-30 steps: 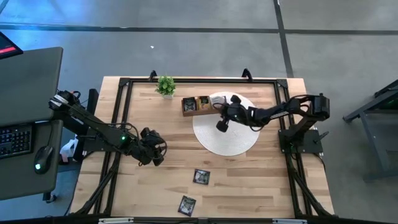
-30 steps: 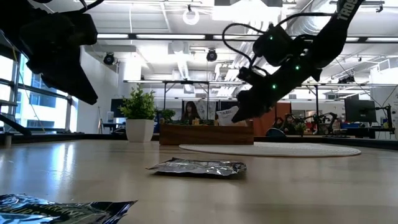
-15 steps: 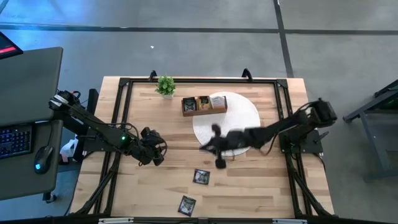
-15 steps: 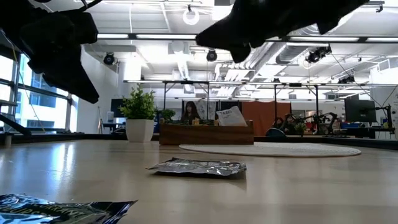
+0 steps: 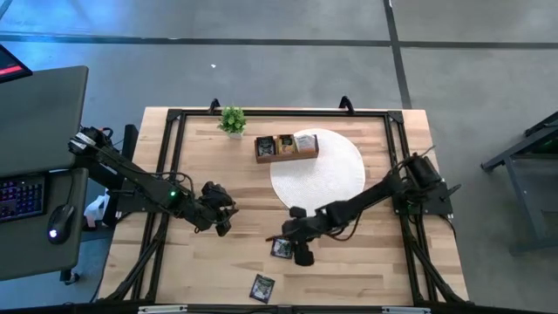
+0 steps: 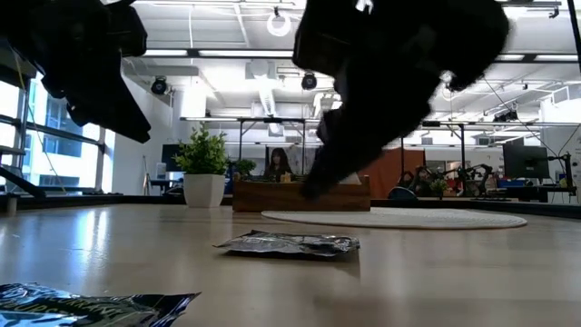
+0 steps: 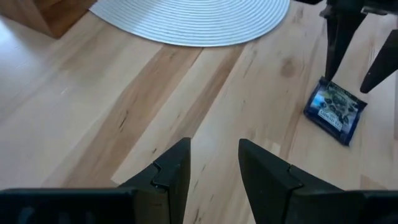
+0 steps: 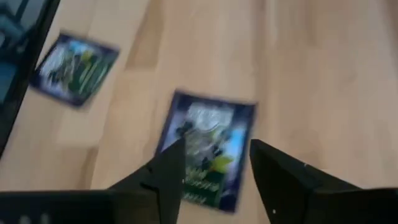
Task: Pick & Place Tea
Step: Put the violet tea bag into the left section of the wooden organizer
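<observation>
A black-and-green tea sachet (image 5: 281, 249) lies flat on the bare wood, seen also as the sachet (image 8: 208, 152) and the sachet (image 7: 334, 109). My right gripper (image 5: 295, 246) hangs open just above it, fingers slanting down, clear of it in the low view. A second sachet (image 5: 261, 286) lies nearer the front edge. The wooden tray (image 5: 286, 146) at the back holds more sachets. My left gripper (image 5: 222, 218) waits open over the wood at the left, empty.
The round white woven mat (image 5: 318, 170) lies beside the tray, at centre right. A small potted plant (image 5: 232, 119) stands at the back left. A black frame (image 5: 166, 157) runs along the table's edges. Bare wood lies between the two grippers.
My right gripper has swung from the tray at the back toward the near edge and to the left, tipping downward, and now hangs over the black-and-green sachet. A white sachet that was at its fingertips has stayed standing in the tray.
</observation>
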{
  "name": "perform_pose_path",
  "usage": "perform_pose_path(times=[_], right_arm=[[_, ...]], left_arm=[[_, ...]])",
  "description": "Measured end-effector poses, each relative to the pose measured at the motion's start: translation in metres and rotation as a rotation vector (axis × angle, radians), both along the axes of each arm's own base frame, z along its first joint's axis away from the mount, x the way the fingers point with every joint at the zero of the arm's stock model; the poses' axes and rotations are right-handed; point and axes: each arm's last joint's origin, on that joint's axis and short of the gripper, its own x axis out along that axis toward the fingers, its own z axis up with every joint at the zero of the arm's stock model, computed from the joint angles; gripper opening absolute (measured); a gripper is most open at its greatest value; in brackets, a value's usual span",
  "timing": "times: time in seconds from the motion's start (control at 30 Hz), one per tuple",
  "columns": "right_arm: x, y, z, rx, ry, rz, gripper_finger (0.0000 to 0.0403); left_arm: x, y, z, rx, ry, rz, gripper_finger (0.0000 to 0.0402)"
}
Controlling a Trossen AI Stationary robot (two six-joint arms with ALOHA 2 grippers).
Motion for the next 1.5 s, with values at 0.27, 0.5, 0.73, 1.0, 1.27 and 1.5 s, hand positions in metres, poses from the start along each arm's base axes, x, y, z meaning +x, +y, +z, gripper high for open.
perform_pose_path(times=[0.27, 0.5, 0.73, 1.0, 1.27, 1.5], right_arm=[[-0.008, 0.016, -0.025, -0.149, 0.049, -0.013, 0.0194], [-0.006, 0.007, -0.046, -0.245, 0.121, 0.037, 0.0171], [-0.001, -0.015, -0.047, -0.224, 0.161, 0.150, 0.0075], [0.011, -0.034, -0.037, -0.390, 0.059, 0.304, 0.0025], [0.037, -0.032, -0.001, -1.029, -0.050, 0.503, 0.0017], [0.048, -0.034, 0.015, -1.182, -0.086, 0.544, 0.0006]], left_arm=[[-0.001, 0.000, -0.001, 0.004, 0.012, -0.009, 0.0133], [-0.001, 0.000, -0.001, 0.026, 0.017, -0.030, 0.0133], [-0.001, 0.000, -0.001, 0.027, 0.018, -0.029, 0.0133], [0.006, -0.004, 0.006, -0.040, -0.067, -0.042, 0.0133], [0.024, 0.012, 0.012, -0.215, -0.106, -0.111, 0.0133], [0.038, 0.031, -0.006, -0.255, -0.010, -0.096, 0.0133]])
